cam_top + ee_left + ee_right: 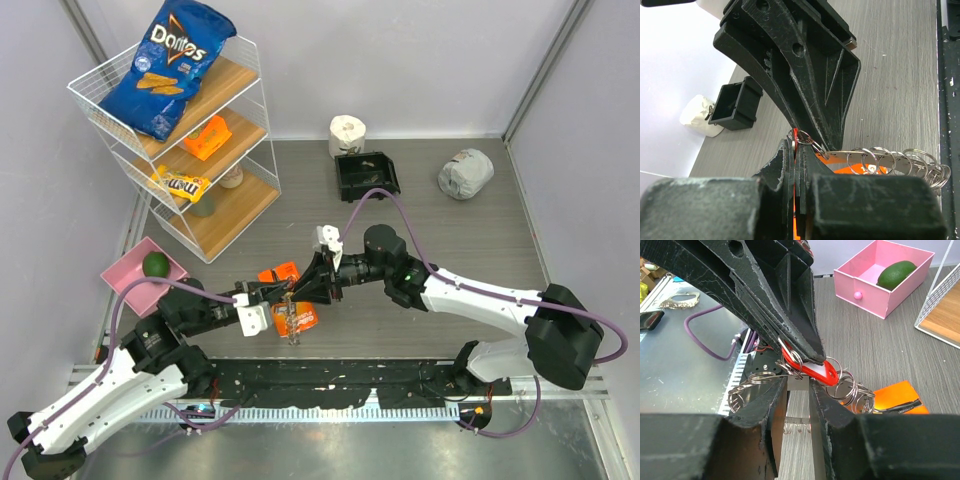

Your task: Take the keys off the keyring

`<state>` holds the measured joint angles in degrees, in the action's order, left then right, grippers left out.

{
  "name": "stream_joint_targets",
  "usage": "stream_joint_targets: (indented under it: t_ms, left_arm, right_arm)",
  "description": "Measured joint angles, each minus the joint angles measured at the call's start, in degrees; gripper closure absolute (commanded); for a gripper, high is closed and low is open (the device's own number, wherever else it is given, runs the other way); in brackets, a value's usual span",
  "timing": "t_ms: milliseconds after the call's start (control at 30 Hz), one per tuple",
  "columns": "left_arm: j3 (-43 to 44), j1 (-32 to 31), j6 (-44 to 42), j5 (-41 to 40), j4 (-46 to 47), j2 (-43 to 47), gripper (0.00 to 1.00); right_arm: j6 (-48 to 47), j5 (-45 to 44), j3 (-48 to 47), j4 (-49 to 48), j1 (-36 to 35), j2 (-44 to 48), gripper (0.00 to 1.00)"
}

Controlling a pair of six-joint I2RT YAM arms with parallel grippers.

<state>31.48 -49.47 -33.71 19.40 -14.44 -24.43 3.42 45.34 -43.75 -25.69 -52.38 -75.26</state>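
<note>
The two grippers meet in mid-air over the table's centre. My left gripper is shut on a thin red-headed key, which hangs from a small split ring. The keyring is a flat silvery band strung with several small wire rings. My right gripper straddles the band, with both jaws against its edges. The ring's lower part dangles below the fingers. No other key shows.
An orange packet lies under the grippers. A pink tray holding an avocado sits left. A wire shelf with snack bags stands at the back left. A black box, a toilet roll and a crumpled grey bag are behind.
</note>
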Motion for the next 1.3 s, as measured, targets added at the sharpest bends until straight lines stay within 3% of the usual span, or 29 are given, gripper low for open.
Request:
stream_joint_targets:
  t_ms: [700,933,1000,1300]
  left_arm:
    - [0.0,0.0,-0.3,-0.6,0.0,-0.1,1.0]
    - [0.0,0.0,-0.4,-1.0,0.1,-0.1,1.0]
    - [0.0,0.0,-0.4,-1.2,0.1,-0.1,1.0]
    - [0.0,0.0,-0.4,-2.9,0.0,0.1,1.0]
  right_arm:
    - [3.2,2.4,0.0,-3.6,1.2,0.0,0.75]
    - [3.7,2.8,0.0,-4.1,1.3,0.0,0.86]
    - [3.7,2.8,0.0,-4.2,1.4,0.0,0.95]
    - [4.3,3.2,0.0,-4.7,1.5,-0.1,0.95]
